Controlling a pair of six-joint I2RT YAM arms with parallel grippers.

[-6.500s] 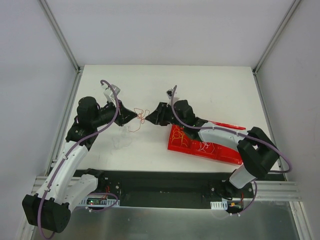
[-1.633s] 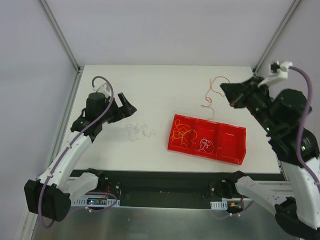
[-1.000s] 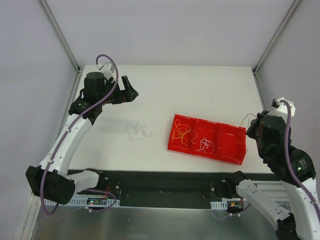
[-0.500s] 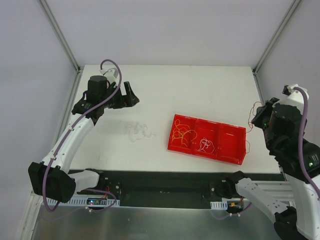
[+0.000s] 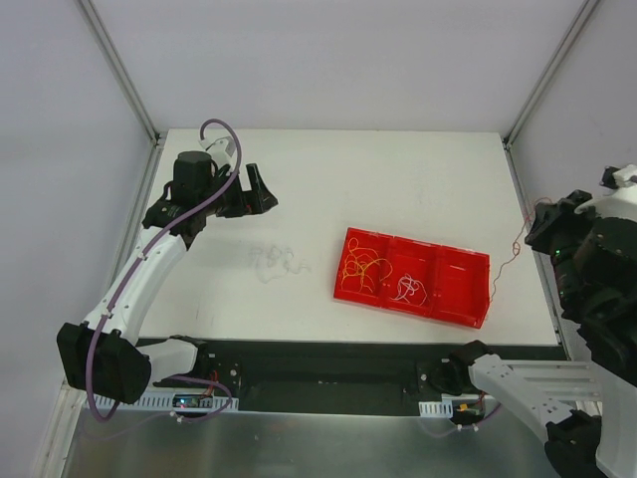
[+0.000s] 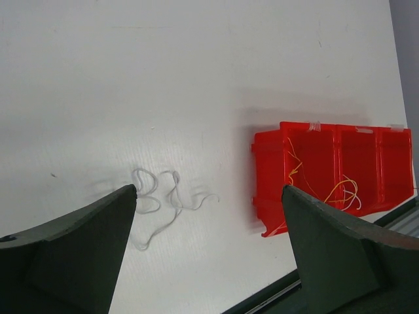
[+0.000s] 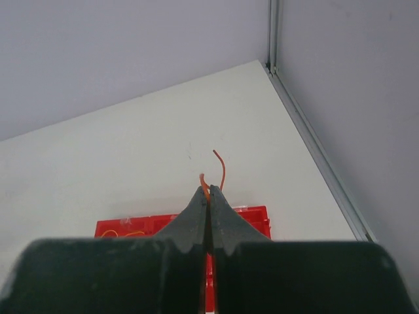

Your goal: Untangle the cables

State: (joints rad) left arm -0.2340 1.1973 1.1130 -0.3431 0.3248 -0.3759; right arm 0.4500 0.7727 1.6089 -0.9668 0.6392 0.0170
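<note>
Separating strands: right gripper (image 7: 208, 190) clenched on reddish-brown cable (image 7: 223, 171), dangling beyond the right end of the red bin (image 5: 443, 248), seemingly clear of it, next needing lowering into a compartment; left gripper (image 6: 208, 190) released above white cable (image 6: 173, 193) lying on the table (image 5: 398, 179).

Red bin (image 5: 460, 284) and white wire (image 5: 276, 261) obstruct the table's (image 5: 398, 169) near half.

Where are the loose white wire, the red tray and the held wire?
white wire (image 5: 271, 261): top view, squiggle's middle.
red tray (image 5: 460, 287): top view, bare right compartment.
reddish wire (image 7: 223, 171): right wrist view, free end.
</note>
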